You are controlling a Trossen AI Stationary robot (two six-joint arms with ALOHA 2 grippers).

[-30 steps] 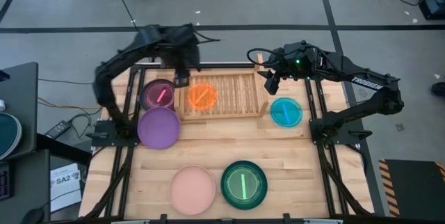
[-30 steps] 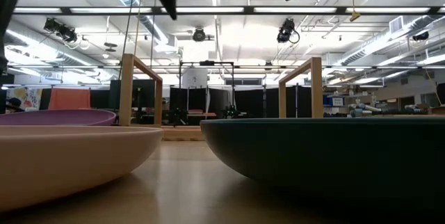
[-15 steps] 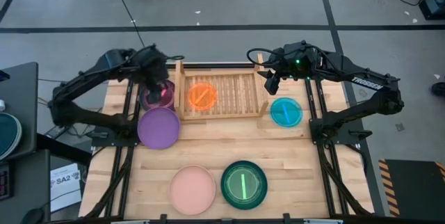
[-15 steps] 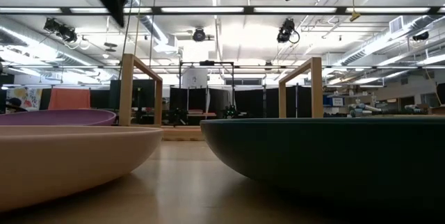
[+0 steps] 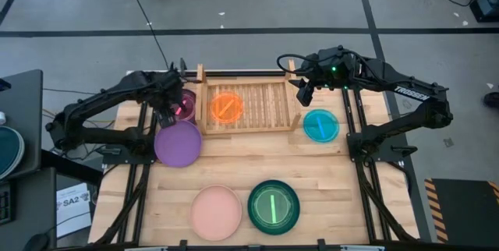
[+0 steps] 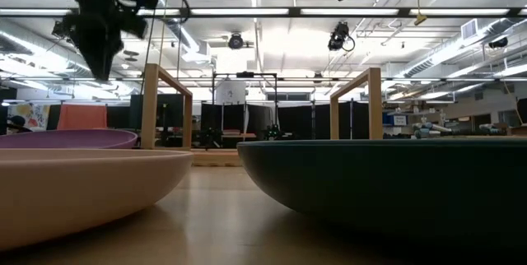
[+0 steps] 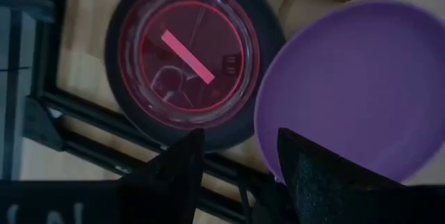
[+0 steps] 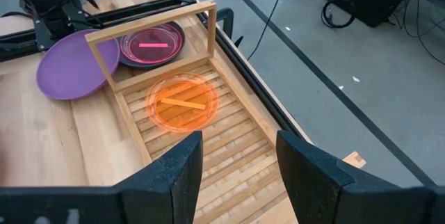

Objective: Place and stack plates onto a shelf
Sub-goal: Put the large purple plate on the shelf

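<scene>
Left claw (image 5: 165,117), open, over round maroon plate (image 5: 180,105)

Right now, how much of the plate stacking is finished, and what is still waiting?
Done: only the orange plate lies on the shelf. In hand: the left gripper, jaws open and empty, hangs over the maroon plate and purple plate. Left: those two, plus the cyan, pink and green plates, all on the table.

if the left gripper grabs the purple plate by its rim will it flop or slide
The purple plate looks like a shallow, one-piece moulded disc, so it probably stays stiff and feels light. Its smooth surface on the bare wooden table suggests it may skid if nudged. Its edge looks overlapped with the maroon plate, so that may shift too.
</scene>
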